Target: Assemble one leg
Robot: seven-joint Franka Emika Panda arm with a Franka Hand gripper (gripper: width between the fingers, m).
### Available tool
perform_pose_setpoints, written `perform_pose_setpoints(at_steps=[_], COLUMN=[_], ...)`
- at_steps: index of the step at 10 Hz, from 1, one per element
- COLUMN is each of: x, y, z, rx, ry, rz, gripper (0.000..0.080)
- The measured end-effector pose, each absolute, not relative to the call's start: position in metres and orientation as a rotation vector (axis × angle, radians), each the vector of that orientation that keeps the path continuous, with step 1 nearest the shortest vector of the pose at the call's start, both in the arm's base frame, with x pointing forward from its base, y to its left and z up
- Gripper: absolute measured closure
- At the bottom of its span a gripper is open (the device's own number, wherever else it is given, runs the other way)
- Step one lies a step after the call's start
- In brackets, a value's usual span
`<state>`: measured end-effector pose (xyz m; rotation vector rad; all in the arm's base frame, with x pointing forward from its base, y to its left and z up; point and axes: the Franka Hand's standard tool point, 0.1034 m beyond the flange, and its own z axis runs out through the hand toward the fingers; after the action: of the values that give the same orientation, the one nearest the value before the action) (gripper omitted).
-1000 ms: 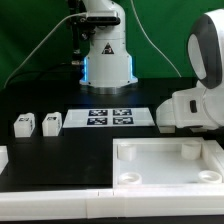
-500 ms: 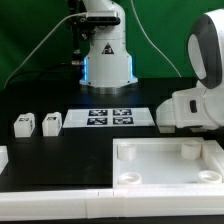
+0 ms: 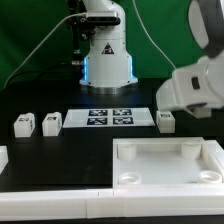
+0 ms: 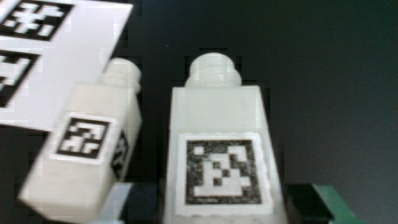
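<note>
Early in the task, at the lift of a leg [image 4: 222, 140]. Held a little above the black bench [image 3: 60, 150], just beside a second leg [image 4: 86, 140] and near the marker board [image 4: 45, 50], off its right end in the exterior view, behind the tabletop [image 3: 165, 165]. Straddled by the tool [image 4: 228, 205], visible only as dark slivers on either flank; clenched, not slack. Next, by judgement: keep the hold, lift higher without nudging the neighbour, carry toward a corner socket.
</note>
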<state>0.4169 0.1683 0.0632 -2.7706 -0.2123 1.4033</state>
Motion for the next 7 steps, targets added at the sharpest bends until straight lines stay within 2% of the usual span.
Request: perform_pose_setpoints(at_steps=[1,2,3,5,7], x=[0.436,0.449,0.452,0.48,0.491], y=[0.165,0.154,0.142,0.118,0.118], z=[0.082,0.108,0.128,0.165,0.164], rx=[-2.825,-2.907,-2.942,-3.014,-3.053], ry=[-0.211,-0.193,-0.177,-0.129,-0.119], rz=[1.245,1.003,0.88,0.524,0.153], gripper=[0.0506,0.0505,0.0505,0.0505,0.0505])
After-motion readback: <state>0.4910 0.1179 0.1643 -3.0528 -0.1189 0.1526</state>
